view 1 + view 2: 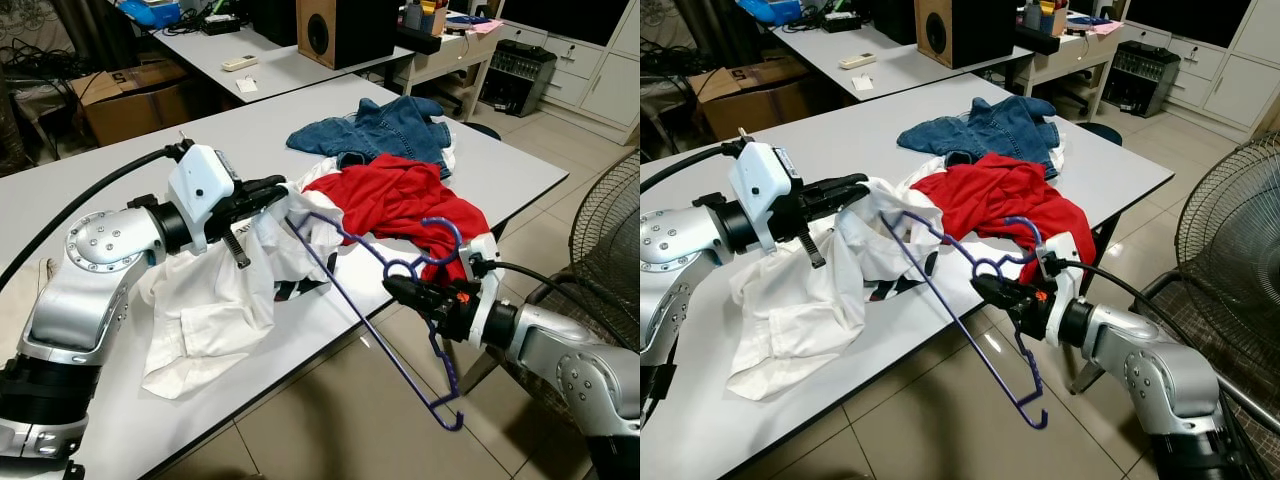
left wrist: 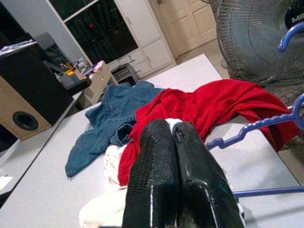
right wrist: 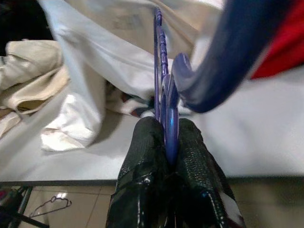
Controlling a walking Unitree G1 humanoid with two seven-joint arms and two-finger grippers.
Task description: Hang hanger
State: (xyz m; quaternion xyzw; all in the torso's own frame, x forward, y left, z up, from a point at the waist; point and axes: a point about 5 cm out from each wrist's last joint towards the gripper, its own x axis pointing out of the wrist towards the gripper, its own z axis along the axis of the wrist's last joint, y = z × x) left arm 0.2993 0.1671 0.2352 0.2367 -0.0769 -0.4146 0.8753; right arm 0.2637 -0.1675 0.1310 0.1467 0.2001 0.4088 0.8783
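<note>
A blue-purple plastic hanger (image 1: pixel 375 310) slants over the table's front edge, its low end hanging above the floor. My right gripper (image 1: pixel 400 288) is shut on it just below the hook (image 1: pixel 447 236); the fingers (image 3: pixel 142 152) pinch the hanger's neck (image 3: pixel 167 118). The hanger's upper arm (image 1: pixel 305 222) reaches into a white shirt (image 1: pixel 205 305) that lies crumpled on the grey table (image 1: pixel 90 190). My left gripper (image 1: pixel 272 193) is shut on the shirt's upper edge, and the pressed-together fingers (image 2: pixel 156 156) show white cloth (image 2: pixel 111 161) at their tips.
A red garment (image 1: pixel 400 195) and a denim jacket (image 1: pixel 385 130) lie behind the shirt. At the right stands a floor fan (image 1: pixel 610 230). A second table with a wooden speaker (image 1: pixel 335 30) and a cardboard box (image 1: pixel 130 100) are farther back. Tiled floor lies below the table edge.
</note>
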